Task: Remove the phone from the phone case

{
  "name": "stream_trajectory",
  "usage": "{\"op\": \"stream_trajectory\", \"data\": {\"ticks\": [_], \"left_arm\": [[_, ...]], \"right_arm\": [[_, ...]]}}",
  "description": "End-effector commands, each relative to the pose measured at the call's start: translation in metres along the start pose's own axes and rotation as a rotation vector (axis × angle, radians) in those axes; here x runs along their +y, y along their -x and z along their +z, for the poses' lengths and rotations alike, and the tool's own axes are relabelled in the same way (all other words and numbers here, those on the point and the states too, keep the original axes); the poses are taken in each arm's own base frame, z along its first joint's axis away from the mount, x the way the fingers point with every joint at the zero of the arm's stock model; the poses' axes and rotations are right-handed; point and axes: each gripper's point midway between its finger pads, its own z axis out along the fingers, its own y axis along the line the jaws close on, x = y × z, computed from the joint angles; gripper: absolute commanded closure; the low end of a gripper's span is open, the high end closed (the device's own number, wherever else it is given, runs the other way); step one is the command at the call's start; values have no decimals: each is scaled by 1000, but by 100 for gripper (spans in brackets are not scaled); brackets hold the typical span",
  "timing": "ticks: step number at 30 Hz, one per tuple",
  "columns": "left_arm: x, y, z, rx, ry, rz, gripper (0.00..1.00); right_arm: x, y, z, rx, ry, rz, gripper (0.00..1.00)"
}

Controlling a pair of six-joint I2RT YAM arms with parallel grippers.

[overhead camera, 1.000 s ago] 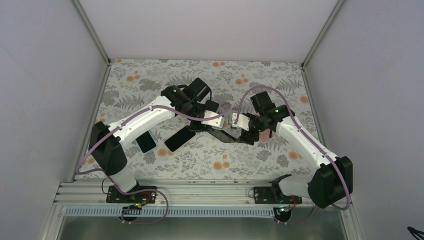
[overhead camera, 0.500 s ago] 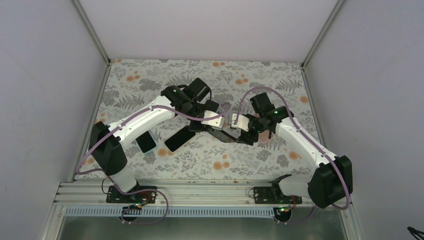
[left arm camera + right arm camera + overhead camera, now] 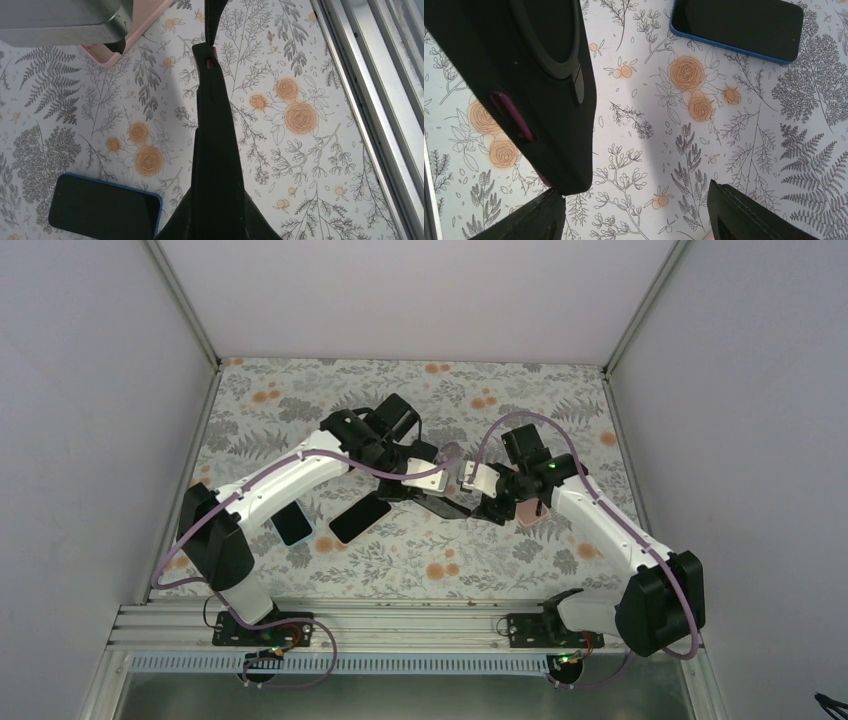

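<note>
Left gripper (image 3: pixel 418 492) is clamped on one end of the black phone case (image 3: pixel 539 75), holding it in the air over mid-table. Right gripper (image 3: pixel 491 504) jaws stand apart at its other end, gripping nothing. A magenta side button shows through the case, so I judge the phone isn't out and the whole extraction is left.

The middle of the table (image 3: pixel 560 400) is blocked by the left arm (image 3: pixel 290 475) and the right arm (image 3: pixel 600 520), which are joined over the black phone case (image 3: pixel 446 506), held off the cloth. Toward 8 o'clock the surface is occupied by a blue-edged phone (image 3: pixel 360 517) and a dark phone (image 3: pixel 293 524), laid near each other. A pink case (image 3: pixel 531 515) is partly covered by the right arm at 4 o'clock. Open surface is found from 10 to 2 o'clock, bounded by walls (image 3: pixel 90 440).
</note>
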Motion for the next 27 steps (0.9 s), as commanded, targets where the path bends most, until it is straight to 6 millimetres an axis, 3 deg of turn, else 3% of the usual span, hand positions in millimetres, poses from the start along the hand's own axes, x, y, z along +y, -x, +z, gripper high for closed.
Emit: {"op": "stream_trajectory", "data": {"ticks": [1, 5, 10, 18, 22, 24, 27], "left_arm": [[-24, 59, -27, -254, -110, 54, 98], [-34, 80, -37, -362, -204, 51, 98], [-43, 93, -39, -443, -309, 33, 98], [-42, 102, -37, -512, -389, 7, 98], [-35, 103, -34, -518, -384, 2, 98], [-29, 105, -34, -517, -366, 3, 98], [-10, 110, -43, -525, -293, 12, 98]], "right_arm": [[-38, 30, -12, -104, -151, -6, 28], [-50, 40, -21, -134, -228, -10, 28], [-61, 58, -33, -194, -294, -24, 26], [-58, 94, -45, -288, -255, -77, 24], [-32, 127, -60, -414, -82, -127, 21], [-3, 141, -63, -469, 99, -168, 20], [47, 147, -45, -443, 395, -197, 20]]}}
